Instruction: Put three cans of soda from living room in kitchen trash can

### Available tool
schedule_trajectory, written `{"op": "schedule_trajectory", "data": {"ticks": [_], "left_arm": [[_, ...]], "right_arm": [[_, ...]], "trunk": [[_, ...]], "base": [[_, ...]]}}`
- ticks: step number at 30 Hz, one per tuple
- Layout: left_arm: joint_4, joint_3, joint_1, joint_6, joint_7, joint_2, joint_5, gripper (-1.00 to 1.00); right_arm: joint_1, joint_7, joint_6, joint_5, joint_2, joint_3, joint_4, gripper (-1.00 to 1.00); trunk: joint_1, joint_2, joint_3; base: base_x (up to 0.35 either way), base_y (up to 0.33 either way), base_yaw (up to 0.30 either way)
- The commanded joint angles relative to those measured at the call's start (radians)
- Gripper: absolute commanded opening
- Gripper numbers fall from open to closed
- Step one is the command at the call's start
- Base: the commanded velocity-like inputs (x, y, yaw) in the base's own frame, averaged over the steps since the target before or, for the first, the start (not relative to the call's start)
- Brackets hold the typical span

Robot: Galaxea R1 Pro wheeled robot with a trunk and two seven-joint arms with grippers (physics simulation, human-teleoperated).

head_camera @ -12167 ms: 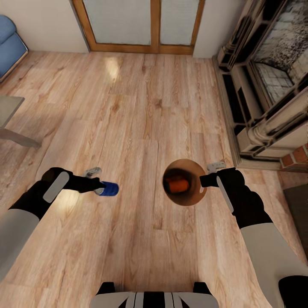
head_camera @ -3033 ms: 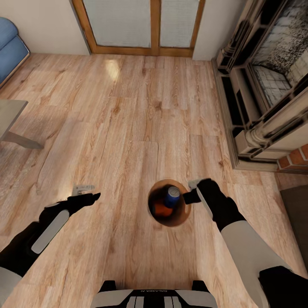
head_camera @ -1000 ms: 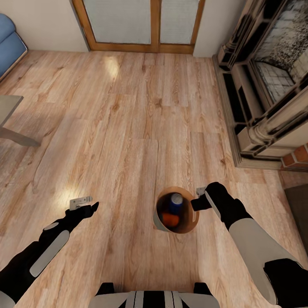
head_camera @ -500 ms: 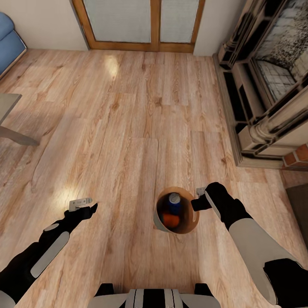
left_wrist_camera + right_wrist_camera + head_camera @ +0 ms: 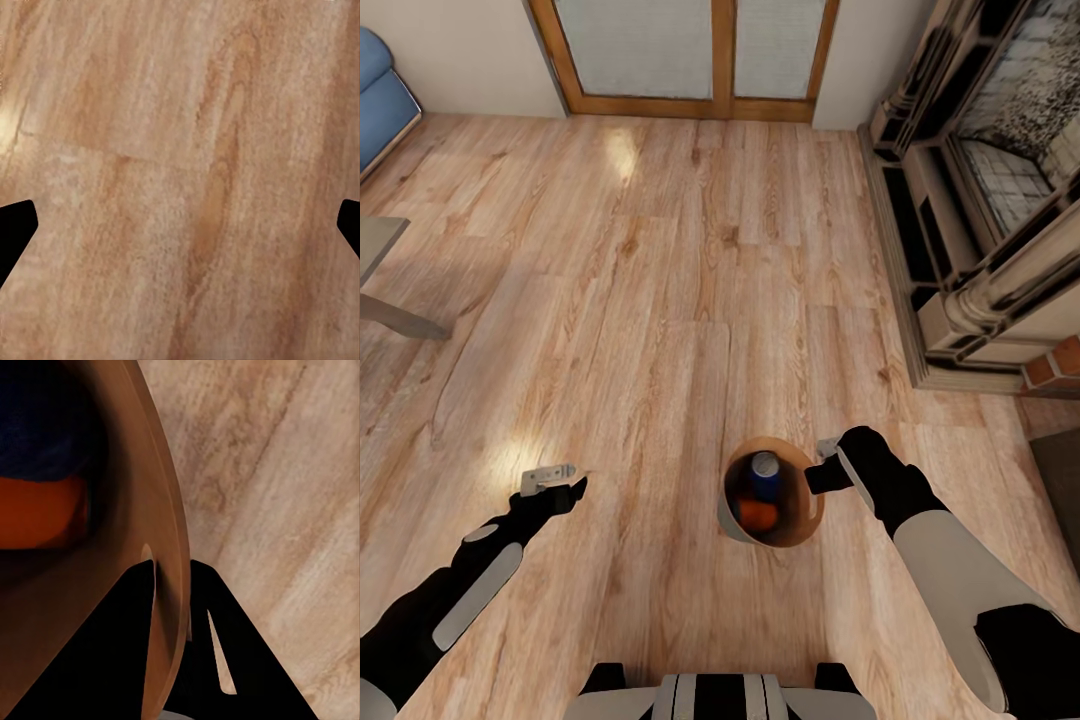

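Floor [image 5: 660, 300] of light wood planks takes up most of the head view. Ornate fireplace [image 5: 1000, 200] stands along the right side, wood-framed doors [image 5: 690, 55] at the far wall, blue sofa [image 5: 385, 95] corner far left, low table [image 5: 380, 270] edge below it. Bin [image 5: 797, 530], copper-brown inside, sits near the robot, tilted. Right gripper [image 5: 818, 472] is clamped on the bin's rim; in the right wrist view the rim wall [image 5: 169, 585] sits pinched between the two black fingers [image 5: 217, 660]. Blue can [image 5: 764, 474] with silvery top stands inside the bin, orange can [image 5: 758, 515] just beside it, lower down. Left gripper [image 5: 556, 484] hovers over bare floor well apart from the bin, fingers spread wide, holding nothing.
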Motion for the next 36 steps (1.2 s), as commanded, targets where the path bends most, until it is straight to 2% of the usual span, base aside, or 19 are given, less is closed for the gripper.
{"op": "schedule_trajectory", "data": {"ticks": [1, 6, 11, 26, 31, 36], "left_arm": [[0.001, -0.001, 0.0, -0.003, 0.0, 0.0, 0.0, 1.0], [0.005, -0.002, 0.0, -0.01, 0.0, 0.0, 0.0, 1.0], [0.007, -0.003, 0.0, -0.012, -0.001, 0.0, 0.0, 1.0], [0.008, -0.004, 0.0, -0.013, -0.001, 0.0, 0.0, 1.0], [0.008, -0.016, 0.0, -0.014, -0.001, 0.0, 0.0, 1.0], [0.008, -0.026, 0.0, -0.023, -0.001, 0.0, 0.0, 1.0]], "right_arm": [[0.0, 0.007, 0.003, -0.032, 0.001, 0.0, 0.0, -1.0], [0.0, 0.007, 0.003, -0.032, 0.002, 0.0, 0.0, -1.0], [0.0, 0.007, 0.003, -0.032, 0.003, 0.0, 0.0, -1.0], [0.0, 0.007, 0.003, -0.032, 0.002, 0.001, 0.0, -1.0], [0.0, 0.007, 0.003, -0.031, 0.001, 0.001, 0.0, -1.0], [0.0, 0.007, 0.003, -0.031, 0.002, 0.001, 0.0, -1.0]], "trunk": [[0.0, 0.0, 0.0], [0.0, 0.0, 0.0], [0.019, -0.035, -0.016], [0.019, -0.035, -0.016], [0.038, -0.07, -0.031], [0.038, -0.07, -0.031]], "base": [[0.0, 0.0, 0.0], [0.0, 0.0, 0.0], [0.0, 0.0, 0.0], [0.0, 0.0, 0.0], [0.0, 0.0, 0.0], [0.0, 0.0, 0.0]]}}
